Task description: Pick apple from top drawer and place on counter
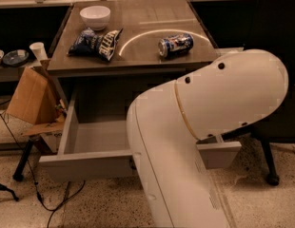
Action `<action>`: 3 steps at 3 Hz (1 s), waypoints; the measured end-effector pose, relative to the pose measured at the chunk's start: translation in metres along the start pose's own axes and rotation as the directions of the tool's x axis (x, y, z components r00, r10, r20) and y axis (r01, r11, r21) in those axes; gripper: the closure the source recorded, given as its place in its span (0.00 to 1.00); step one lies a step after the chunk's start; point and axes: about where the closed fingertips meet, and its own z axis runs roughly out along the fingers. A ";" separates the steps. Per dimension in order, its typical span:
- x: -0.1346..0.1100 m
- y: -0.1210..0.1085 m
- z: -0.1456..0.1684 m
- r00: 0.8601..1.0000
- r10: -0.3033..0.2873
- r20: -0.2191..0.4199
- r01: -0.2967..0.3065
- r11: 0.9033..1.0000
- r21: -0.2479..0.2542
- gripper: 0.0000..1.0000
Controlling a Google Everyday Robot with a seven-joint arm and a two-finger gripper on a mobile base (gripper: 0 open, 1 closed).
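The top drawer (85, 164) stands pulled out below the counter (147, 34), a grey-brown top with a pale curved arc. Only the left part of the drawer's inside shows, and it holds nothing I can see. My large white arm (200, 127) fills the foreground and covers the right part of the drawer. The apple is hidden from view. The gripper is not in view; it lies somewhere behind the arm's bulk.
On the counter lie a blue soda can (175, 45) on its side, a dark blue chip bag (96, 42) and a white bowl (95, 17). A cardboard box (31, 96) leans at the left. A black chair (276, 80) stands at the right.
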 end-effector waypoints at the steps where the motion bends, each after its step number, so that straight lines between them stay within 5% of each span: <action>1: 0.000 0.001 0.000 1.000 -0.003 -0.003 0.003 1.000 -0.001 0.34; 2: 0.000 0.001 0.001 1.000 -0.005 -0.004 0.005 1.000 -0.003 0.11; 3: 0.000 0.006 -0.002 1.000 -0.018 -0.002 0.018 1.000 -0.005 0.00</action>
